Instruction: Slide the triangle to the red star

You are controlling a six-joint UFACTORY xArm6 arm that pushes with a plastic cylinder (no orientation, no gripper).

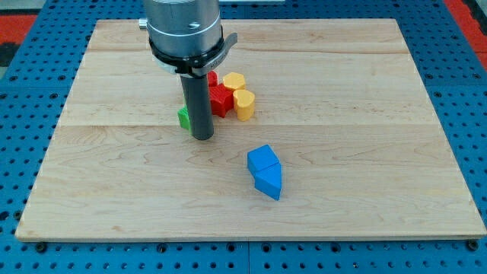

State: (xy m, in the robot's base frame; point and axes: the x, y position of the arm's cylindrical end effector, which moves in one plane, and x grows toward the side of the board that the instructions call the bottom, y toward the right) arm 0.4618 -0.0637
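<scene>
My tip [202, 138] rests on the board left of centre. A green block [183, 117] shows just to the tip's left, mostly hidden behind the rod, so its shape cannot be made out. A red star [221, 99] lies just right of the rod, touching a yellow heart-like block [243, 104] on its right. A yellow hexagon-like block [233, 81] and another red block [212, 78] sit just above the star. Two blue blocks lie toward the view's bottom right of the tip: a blue cube-like one [262, 159] and a blue triangle-like one [268, 183], touching each other.
The wooden board [114, 190] lies on a blue perforated table [30, 152]. The arm's grey body [183, 27] hangs over the board's top, hiding part of the cluster.
</scene>
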